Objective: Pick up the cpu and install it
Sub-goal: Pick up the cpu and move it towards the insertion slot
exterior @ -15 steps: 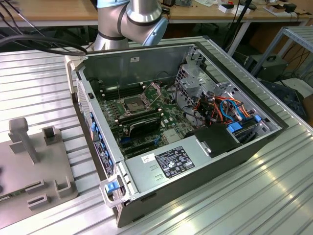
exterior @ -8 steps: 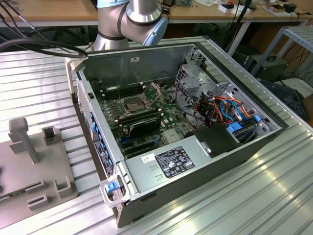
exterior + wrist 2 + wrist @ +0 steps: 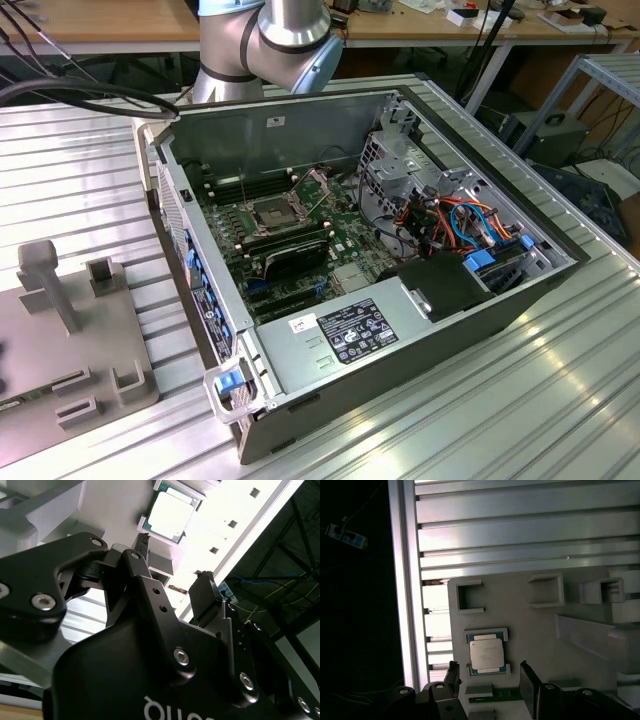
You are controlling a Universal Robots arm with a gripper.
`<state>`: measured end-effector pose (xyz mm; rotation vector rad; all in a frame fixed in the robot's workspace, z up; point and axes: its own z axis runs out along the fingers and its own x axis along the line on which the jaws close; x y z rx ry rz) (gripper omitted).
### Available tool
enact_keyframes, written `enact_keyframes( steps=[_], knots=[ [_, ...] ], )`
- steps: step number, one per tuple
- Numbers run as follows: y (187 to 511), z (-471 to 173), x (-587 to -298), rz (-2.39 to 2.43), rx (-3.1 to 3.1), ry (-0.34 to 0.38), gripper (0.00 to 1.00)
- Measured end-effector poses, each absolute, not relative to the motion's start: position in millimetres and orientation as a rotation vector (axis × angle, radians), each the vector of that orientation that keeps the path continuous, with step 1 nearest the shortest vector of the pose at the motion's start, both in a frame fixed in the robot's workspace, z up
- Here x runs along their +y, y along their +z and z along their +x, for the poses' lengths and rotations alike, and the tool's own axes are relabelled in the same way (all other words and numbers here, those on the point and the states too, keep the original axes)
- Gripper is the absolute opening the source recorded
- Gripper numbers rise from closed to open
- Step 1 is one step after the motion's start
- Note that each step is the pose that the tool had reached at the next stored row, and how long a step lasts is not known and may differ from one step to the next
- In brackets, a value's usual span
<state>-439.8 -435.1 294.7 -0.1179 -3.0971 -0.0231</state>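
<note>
The cpu is a small square chip with a silver-grey top. It lies flat in a small bracketed seat on a grey fixture plate. In both wrist views my gripper is open, its two black fingers spread wider than the chip. The fingertips are apart from the cpu and nothing is between them. In the exterior view the open computer case lies on the table with the metal-framed socket on its motherboard. The arm rises behind the case.
The fixture plate carries raised brackets and an upright post, beside the case on the exterior view's left. A thin green board strip lies close to the cpu. The ribbed aluminium table ends at an edge rail.
</note>
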Motion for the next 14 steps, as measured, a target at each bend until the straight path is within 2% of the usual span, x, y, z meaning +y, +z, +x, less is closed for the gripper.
enact_keyframes(
  steps=[14],
  knots=[
    [277, -440, -435, -0.118, -3.097, -0.023, 0.6]
  ],
)
